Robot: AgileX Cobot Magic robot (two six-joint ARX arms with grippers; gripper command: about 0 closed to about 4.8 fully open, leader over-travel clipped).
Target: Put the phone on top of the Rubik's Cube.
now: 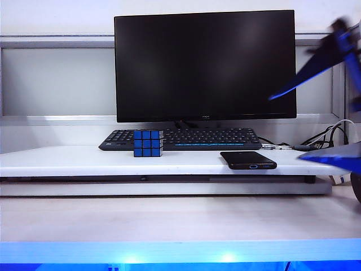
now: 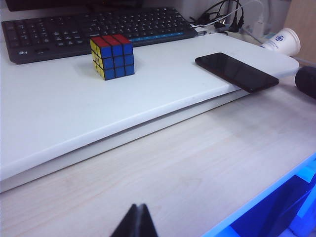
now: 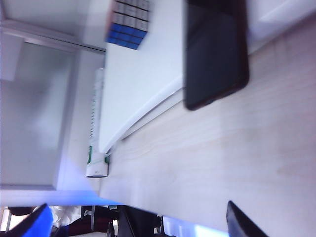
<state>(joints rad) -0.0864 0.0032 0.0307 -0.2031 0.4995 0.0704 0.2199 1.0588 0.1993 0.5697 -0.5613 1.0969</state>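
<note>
The Rubik's Cube stands on the raised white shelf just in front of the keyboard, with its blue face toward the exterior camera. To its right the phone lies flat and black, one short end overhanging the shelf's front edge. In the left wrist view the Rubik's Cube and the phone lie far ahead of my left gripper, which is shut and empty over the wooden desk. My right gripper is open and empty, well short of the phone. My right arm is a blue blur at the right edge.
A black keyboard and a large dark monitor stand behind the cube. Cables and a paper cup lie at the shelf's right end. A lower wooden desk spreads in front of the shelf.
</note>
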